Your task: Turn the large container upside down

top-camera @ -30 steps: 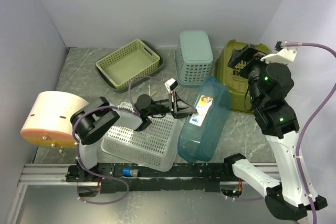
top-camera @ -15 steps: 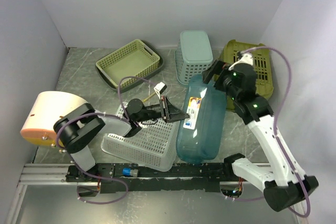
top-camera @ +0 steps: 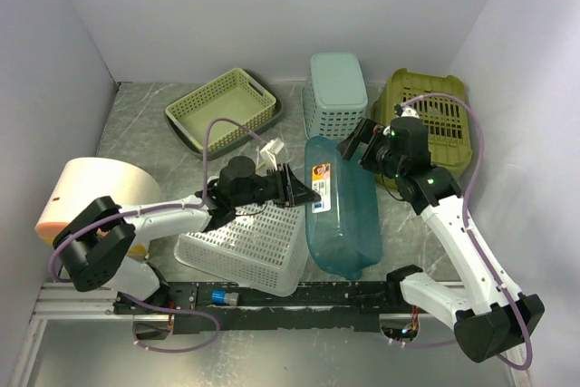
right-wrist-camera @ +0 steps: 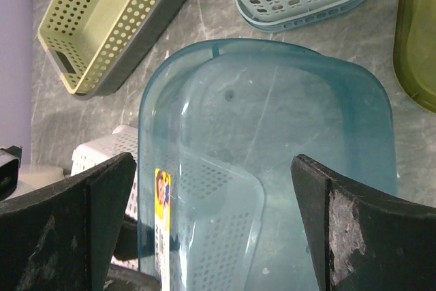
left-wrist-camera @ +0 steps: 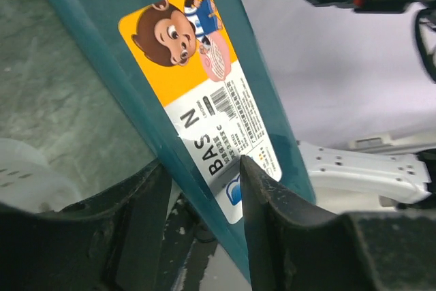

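Observation:
The large container is a translucent teal basin (top-camera: 343, 215) with a monkey sticker on its left long wall. It lies tilted in the middle of the table, with that wall over the white basket's right edge. My left gripper (top-camera: 304, 189) is opening around that wall; in the left wrist view its fingers (left-wrist-camera: 272, 236) straddle the wall beside the sticker (left-wrist-camera: 204, 100). My right gripper (top-camera: 361, 144) is wide open and empty above the basin's far end. The right wrist view shows the basin (right-wrist-camera: 286, 120) between the spread fingers (right-wrist-camera: 68, 223).
A white perforated basket (top-camera: 240, 244) lies under the basin's left side. A yellow-green tray (top-camera: 222, 111), an upturned pale teal basket (top-camera: 337, 97) and an olive basket (top-camera: 439, 120) stand at the back. A peach round object (top-camera: 91, 201) sits at the left.
The basin has turned a little but still leans on the white basket. My right arm came down from the right to the basin's far end. My left gripper moved with the wall.

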